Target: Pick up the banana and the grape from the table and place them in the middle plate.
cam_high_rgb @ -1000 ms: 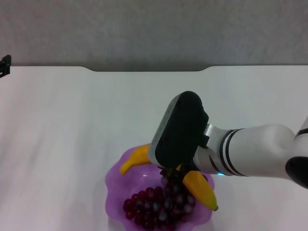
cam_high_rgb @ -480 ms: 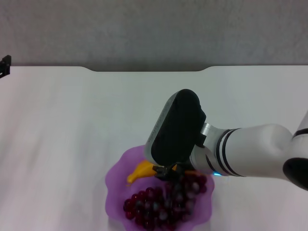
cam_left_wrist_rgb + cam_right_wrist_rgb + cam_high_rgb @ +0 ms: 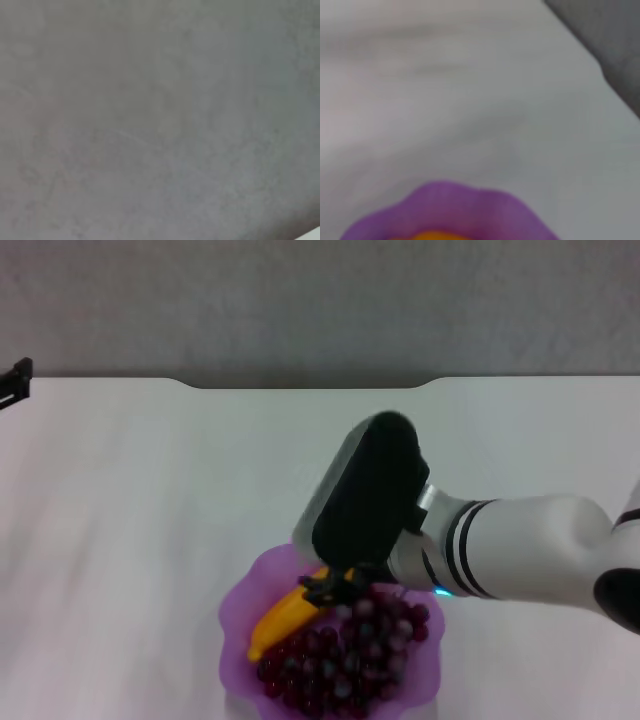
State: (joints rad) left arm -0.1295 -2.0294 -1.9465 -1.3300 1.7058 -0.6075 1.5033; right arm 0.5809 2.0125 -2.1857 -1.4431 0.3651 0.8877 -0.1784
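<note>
Banana [image 3: 283, 617] under right pincer [image 3: 328, 589]

the right gripper [image 3: 335, 590] hides one end of the banana [image 3: 285, 618]; the middle plate [image 3: 240, 605] is cut off below.

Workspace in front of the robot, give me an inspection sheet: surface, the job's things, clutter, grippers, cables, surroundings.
Surface: white table, notch in its far edge.
Middle plate: purple, scalloped, at the near edge of the head view; its rim also shows in the right wrist view.
Grape: bunch lying in the plate.
Banana: over the plate's left half, its upper end hidden under the right gripper; whether it rests on the plate cannot be told.
Clutter: nothing seen.
Right gripper: over the plate, at the banana's upper end.
Left gripper: only a dark tip at the table's far left edge.
Cables: nothing seen.
Surroundings: grey wall behind the table.
</note>
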